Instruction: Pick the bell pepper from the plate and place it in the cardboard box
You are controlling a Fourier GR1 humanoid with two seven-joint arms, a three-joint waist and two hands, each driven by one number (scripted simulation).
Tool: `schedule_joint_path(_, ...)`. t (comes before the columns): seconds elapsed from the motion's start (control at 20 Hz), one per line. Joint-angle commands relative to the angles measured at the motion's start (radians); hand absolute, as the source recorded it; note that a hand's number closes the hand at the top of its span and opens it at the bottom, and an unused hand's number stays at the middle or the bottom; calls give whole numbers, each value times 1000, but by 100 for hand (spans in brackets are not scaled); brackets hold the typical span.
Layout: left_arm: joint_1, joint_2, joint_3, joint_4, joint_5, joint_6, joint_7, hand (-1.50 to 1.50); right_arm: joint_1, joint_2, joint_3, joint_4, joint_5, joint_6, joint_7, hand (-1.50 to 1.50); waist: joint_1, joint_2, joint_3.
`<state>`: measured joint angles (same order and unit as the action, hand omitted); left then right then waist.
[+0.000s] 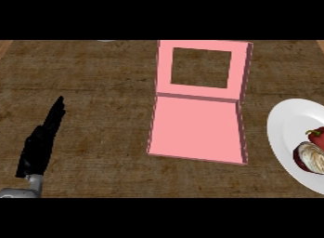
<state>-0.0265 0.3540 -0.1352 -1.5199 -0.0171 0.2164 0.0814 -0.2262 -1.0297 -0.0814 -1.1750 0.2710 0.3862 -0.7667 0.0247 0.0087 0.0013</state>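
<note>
Two containers on the desk point(89, 83), both to the right of the only visible hand. Nearest of them: pink cardboard box point(197, 125), lying well apart from the left hand point(41, 144), past a wide strip of bare desk. Flat and rectangular in shape, with thin walls and a smooth matte pink floor; at the far end a lid or flap point(202, 69) with a square window cut through, showing the desk behind. Nothing inside the box. Farther right, beyond the box and partly cut by the edge of the view: white plate point(288, 125), round, smooth and glossy. On the plate two things, touching or almost touching: red bell pepper point(323, 138), shiny, with a short dark stem, on the side far from the hand; and just in front of it a cupcake, dark red-brown base, pale browned frosting in a swirl. Bell pepper not yet picked, lying on the plate, well apart from the hand, with the whole box between. Left hand black, on a grey forearm point(17, 191), low at the left, with fingers straight and together, pointing away and slightly right, holding nothing, touching nothing. Desk surface brown, rough, woven-looking in texture, with lighter wooden strips at both far corners. Right hand not visible.
</note>
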Motion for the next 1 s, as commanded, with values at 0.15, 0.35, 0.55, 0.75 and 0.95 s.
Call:
schedule_joint_path(0.15,36,-6,-3,-23,-26,6,-4,0,3,-76,160,63,227,2,-109,-150,-2,-4,0)
schedule_joint_path(0.35,4,-24,19,-14,-39,0,29,0,-16,-26,171,46,286,-9,-47,-150,-17,-8,-1)
schedule_joint_path(0.55,46,-29,47,-66,-37,-29,40,0,42,19,123,22,324,-41,-19,-150,-23,-9,-1)
schedule_joint_path(0.75,55,-49,42,-62,-68,-27,19,0,-2,119,158,101,427,-117,27,-150,-17,-8,-1)
schedule_joint_path(0.95,71,-61,52,-87,-73,-46,33,0,-63,71,108,179,453,-66,-41,-150,-14,-8,-1)
